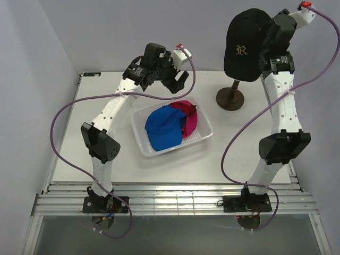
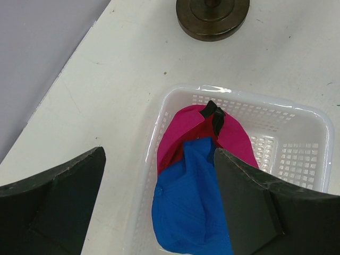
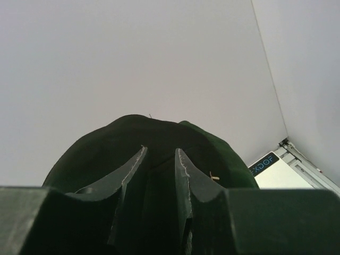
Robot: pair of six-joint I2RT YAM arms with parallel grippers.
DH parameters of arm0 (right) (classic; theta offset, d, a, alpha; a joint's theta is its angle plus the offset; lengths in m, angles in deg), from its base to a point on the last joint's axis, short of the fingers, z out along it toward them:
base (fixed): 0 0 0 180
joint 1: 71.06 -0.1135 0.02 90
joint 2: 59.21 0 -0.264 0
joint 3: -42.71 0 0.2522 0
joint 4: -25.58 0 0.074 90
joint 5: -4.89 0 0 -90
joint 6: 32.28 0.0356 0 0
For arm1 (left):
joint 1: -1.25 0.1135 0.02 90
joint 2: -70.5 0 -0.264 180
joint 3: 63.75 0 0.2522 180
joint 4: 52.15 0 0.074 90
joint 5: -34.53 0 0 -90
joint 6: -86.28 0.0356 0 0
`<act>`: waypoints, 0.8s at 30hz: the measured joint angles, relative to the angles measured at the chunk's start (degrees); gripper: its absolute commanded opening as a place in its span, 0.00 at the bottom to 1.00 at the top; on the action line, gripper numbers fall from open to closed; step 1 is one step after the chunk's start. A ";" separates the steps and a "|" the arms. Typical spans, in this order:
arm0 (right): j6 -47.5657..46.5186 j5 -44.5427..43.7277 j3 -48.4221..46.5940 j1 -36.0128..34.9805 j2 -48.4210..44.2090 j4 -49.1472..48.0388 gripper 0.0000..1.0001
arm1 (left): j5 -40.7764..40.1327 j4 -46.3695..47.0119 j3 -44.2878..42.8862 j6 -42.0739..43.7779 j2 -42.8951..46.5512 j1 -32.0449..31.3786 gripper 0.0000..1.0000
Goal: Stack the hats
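White tray (image 1: 142, 139) with blue hat (image 1: 162, 129)

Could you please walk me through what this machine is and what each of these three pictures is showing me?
These are two robot arms bolted at the near edge of a white table, each ending in a two-finger gripper. The wide picture comes from a fixed camera above and behind them; the other two come from cameras on the wrists.

On the table sits a clear plastic basket holding a blue cap lying over a magenta-red cap. Further back is a round brown stand carrying a black cap.

The left gripper hangs open above the basket's far edge, holding nothing; its wrist view looks down between its dark fingers at the two caps. The right gripper is raised at the black cap, its jaws nearly together on a fold of dark fabric, which looks greenish in that close view.
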 measured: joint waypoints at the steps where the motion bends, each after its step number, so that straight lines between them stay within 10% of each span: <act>1: -0.07 -0.50 -0.28 0.00 0.02 0.09 0.33 | 0.02 -0.04 0.00 0.09 0.00 0.00 0.93; 10: -1.53 -2.10 0.79 0.87 -0.55 1.16 0.38 | 0.17 -0.46 1.07 0.31 0.74 0.00 0.93; 14: -3.78 0.22 0.11 1.27 -1.88 3.10 0.59 | 0.79 -0.46 1.07 0.26 1.14 0.00 0.93; 17: -6.08 2.71 5.35 1.29 -7.96 3.67 0.75 | 1.92 -0.37 1.07 0.04 1.31 0.00 0.91; 24: -8.70 12.52 23.82 1.55 -29.51 5.16 0.74 | 9.46 1.49 0.24 -3.43 0.39 -0.07 0.71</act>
